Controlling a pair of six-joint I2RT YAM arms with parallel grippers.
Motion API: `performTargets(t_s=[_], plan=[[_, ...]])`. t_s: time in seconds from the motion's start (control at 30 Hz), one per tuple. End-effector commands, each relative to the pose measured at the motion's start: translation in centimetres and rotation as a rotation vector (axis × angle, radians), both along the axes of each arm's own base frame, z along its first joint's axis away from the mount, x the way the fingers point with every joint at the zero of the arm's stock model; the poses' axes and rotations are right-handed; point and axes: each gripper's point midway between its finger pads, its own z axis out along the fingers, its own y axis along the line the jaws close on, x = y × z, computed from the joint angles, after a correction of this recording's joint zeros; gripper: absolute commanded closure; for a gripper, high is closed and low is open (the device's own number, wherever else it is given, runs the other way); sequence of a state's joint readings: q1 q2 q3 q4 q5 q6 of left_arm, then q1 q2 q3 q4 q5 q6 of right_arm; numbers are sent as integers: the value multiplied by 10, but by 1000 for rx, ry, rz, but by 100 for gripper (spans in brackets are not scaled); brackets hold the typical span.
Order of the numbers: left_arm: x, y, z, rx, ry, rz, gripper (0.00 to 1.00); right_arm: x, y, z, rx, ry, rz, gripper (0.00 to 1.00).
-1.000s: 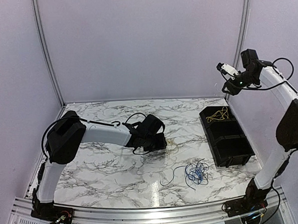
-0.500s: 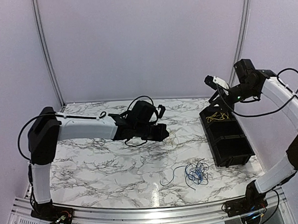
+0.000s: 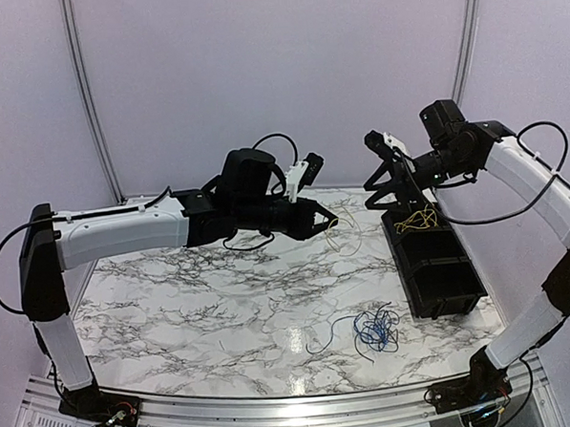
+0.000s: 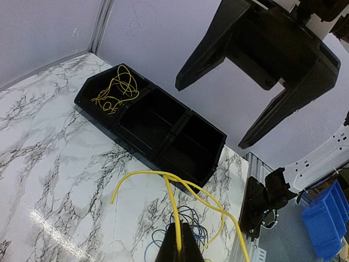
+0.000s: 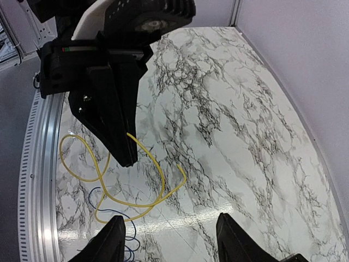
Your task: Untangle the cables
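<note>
Left gripper (image 3: 331,221), clamped shut on one yellow cable (image 4: 170,199) hanging above the table, faces the partly open, empty right gripper (image 5: 169,240). A second yellow cable (image 3: 416,219) lies in the bin (image 3: 448,305) beneath the right gripper. The blue-and-black tangle (image 3: 375,329) below both grippers appears unsorted.

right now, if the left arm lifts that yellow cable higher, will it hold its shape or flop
Likely floppy: the yellow cable sags in loose loops from the shut left end effector. Probably very light, since it is so thin.
</note>
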State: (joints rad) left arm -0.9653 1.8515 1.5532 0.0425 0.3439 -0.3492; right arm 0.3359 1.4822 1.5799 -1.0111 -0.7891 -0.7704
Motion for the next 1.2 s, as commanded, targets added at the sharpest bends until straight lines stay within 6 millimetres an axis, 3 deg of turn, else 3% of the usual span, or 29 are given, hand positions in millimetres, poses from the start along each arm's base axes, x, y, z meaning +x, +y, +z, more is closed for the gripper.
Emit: performTargets(t_s=[0.0, 0.2, 0.33, 0.5, 0.67, 0.77, 1.07, 1.17], plan=[[-10, -5, 12, -3, -20, -51, 100, -9, 14, 25, 95, 24, 56, 42], [-18, -10, 20, -13, -34, -57, 100, -14, 27, 5, 57, 53, 72, 43], [-23, -14, 22, -17, -34, -65, 100, -9, 33, 2, 55, 48, 52, 47], [-25, -16, 23, -20, -30, -60, 100, -8, 35, -2, 44, 47, 75, 58], [-25, -15, 27, -24, -36, -54, 100, -20, 39, -10, 19, 43, 137, 63], [-25, -12, 20, 3, -22, -46, 100, -23, 41, -10, 20, 45, 147, 74], [-22, -11, 15, 12, -13, -25, 100, -32, 38, -11, 14, 47, 180, 63], [-21, -12, 14, 13, -11, -24, 100, -34, 38, -13, 10, 48, 185, 64]])
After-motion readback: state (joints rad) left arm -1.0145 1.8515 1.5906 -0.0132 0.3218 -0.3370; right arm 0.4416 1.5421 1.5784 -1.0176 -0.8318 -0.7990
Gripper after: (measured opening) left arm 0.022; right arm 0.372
